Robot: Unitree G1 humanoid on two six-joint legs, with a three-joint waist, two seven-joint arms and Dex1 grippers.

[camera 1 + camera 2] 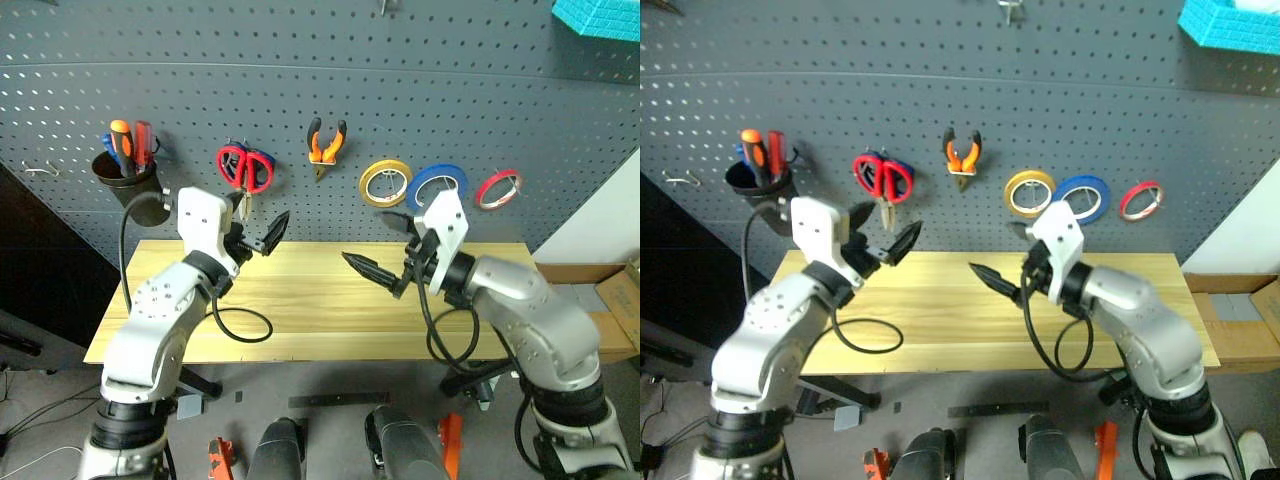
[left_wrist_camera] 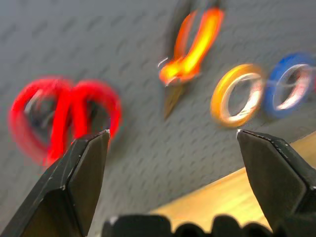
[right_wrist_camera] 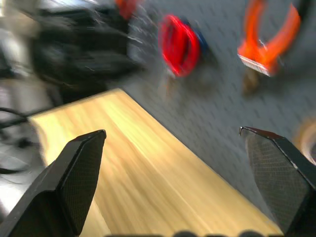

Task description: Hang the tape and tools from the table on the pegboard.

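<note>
On the pegboard [image 1: 300, 70] hang the blue tape [image 1: 437, 186], the red-handled scissors [image 1: 245, 168] and the orange-and-black pliers [image 1: 326, 145]. The screwdriver with the orange-and-black handle [image 1: 120, 140] stands in a black cup [image 1: 127, 178] on the board. The table [image 1: 310, 310] has a bare wooden top. My left gripper [image 1: 258, 226] hovers open over the table's back left, just below the scissors [image 2: 64, 118]. Over the table's middle right, my right gripper [image 1: 384, 246] is open and empty, pointing left along the board.
A yellow tape roll [image 1: 385, 182] and a red one [image 1: 498, 188] flank the blue tape. Red and blue screwdrivers share the cup. A teal box [image 1: 600, 15] sits at the upper right and a cardboard box [image 1: 600, 300] lies to the right of the table.
</note>
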